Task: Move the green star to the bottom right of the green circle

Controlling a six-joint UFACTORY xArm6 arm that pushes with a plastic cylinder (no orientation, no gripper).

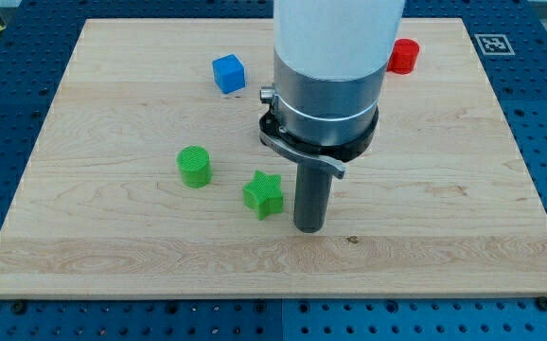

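Observation:
The green star (263, 193) lies on the wooden board (113, 246), below the middle. The green circle (195, 166), a short cylinder, stands to the star's upper left, about a block's width away. My tip (309, 227) rests on the board just right of the star and slightly lower, with a small gap between them. The rod hangs from the arm's white and grey body (330, 66), which hides part of the board's upper middle.
A blue cube (228, 73) sits at the upper middle left. A red cylinder (404, 56) sits at the upper right, partly behind the arm. A fiducial marker (491, 43) is at the board's top right corner. Blue perforated table surrounds the board.

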